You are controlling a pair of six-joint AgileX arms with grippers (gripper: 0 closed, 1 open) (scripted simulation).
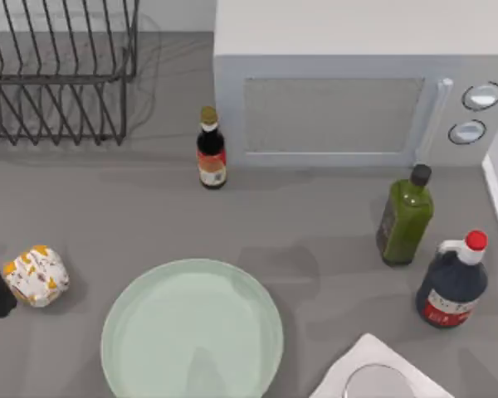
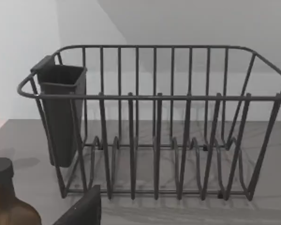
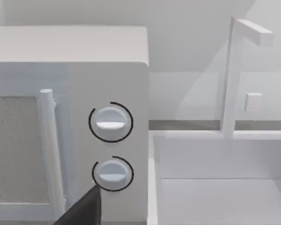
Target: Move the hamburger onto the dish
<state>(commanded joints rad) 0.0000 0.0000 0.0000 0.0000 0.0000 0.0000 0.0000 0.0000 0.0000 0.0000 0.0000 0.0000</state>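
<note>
Top view — one hamburger (image 1: 36, 276), one dish (image 1: 191, 332), three bottles (image 1: 212, 149).

A wire dish rack (image 1: 58, 70) is sitting back left, a microwave (image 1: 357, 83) beside it. Three bottles are standing around: soy sauce (image 1: 212, 149), green oil (image 1: 406, 217), dark red-capped jug (image 1: 453, 283).

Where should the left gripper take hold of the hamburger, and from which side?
Probably from above, fingers closing across the rounded middle of the hamburger. It is a low wrapped lump on the table with no handle, beside the dish, and open space around it.
</note>
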